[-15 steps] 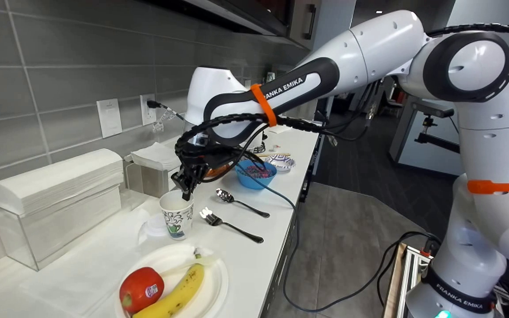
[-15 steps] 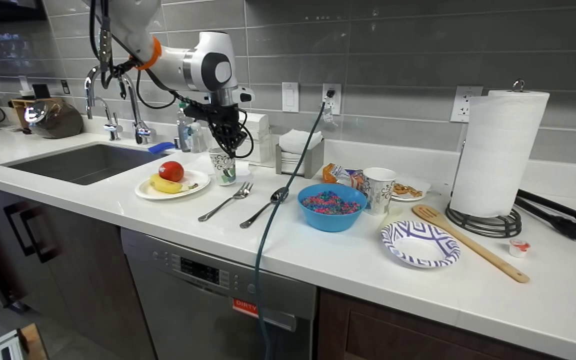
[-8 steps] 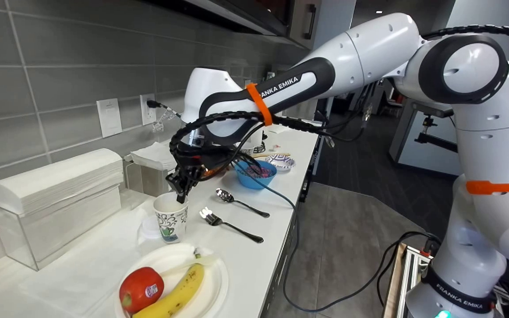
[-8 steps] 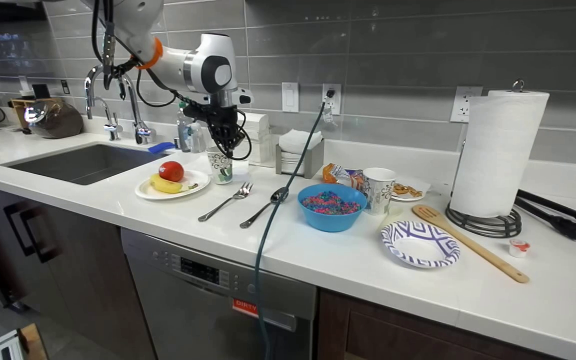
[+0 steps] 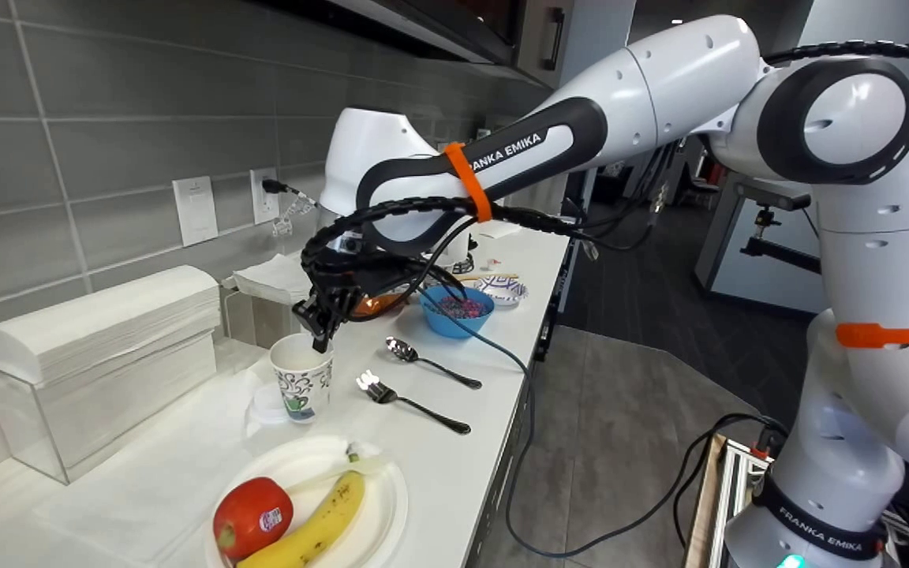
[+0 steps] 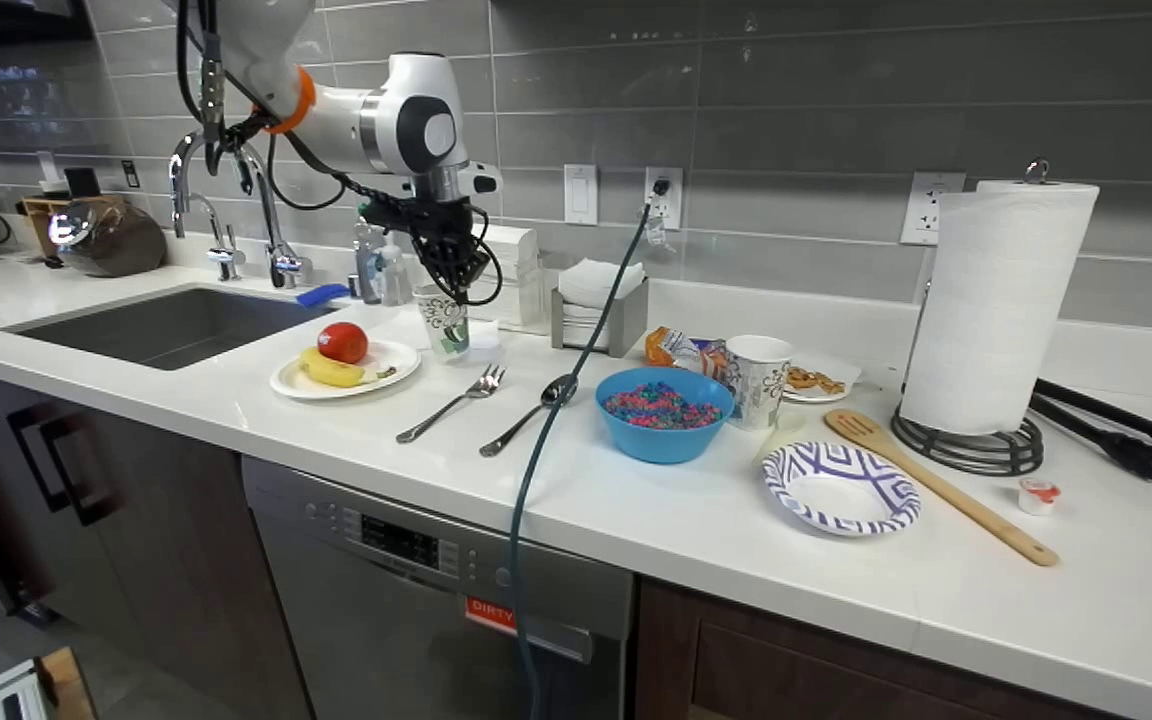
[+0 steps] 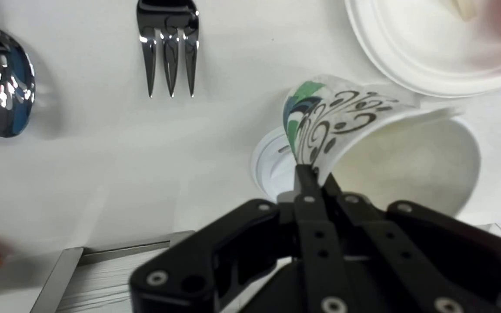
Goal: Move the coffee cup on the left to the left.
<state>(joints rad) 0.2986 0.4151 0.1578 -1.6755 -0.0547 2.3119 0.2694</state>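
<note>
Pretty clearly a kitchen: there's a sink (image 6: 171,325) set into a long white counter (image 6: 716,510), a chrome faucet (image 6: 286,266) behind the basin, a dishwasher (image 6: 396,600) built in underneath wearing a red DIRTY tag (image 6: 488,612), dark cabinets (image 6: 156,530) either side, a grey tiled wall (image 6: 816,130), plus a paper towel roll (image 6: 1001,310) standing out. Home or office kitchen though? Honestly can't tell.

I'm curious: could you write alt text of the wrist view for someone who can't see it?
A black gripper pinches the wall of a patterned cup. On the white counter nearby are a spoon, a fork, a partly hidden white lid and part of a plate.
</note>
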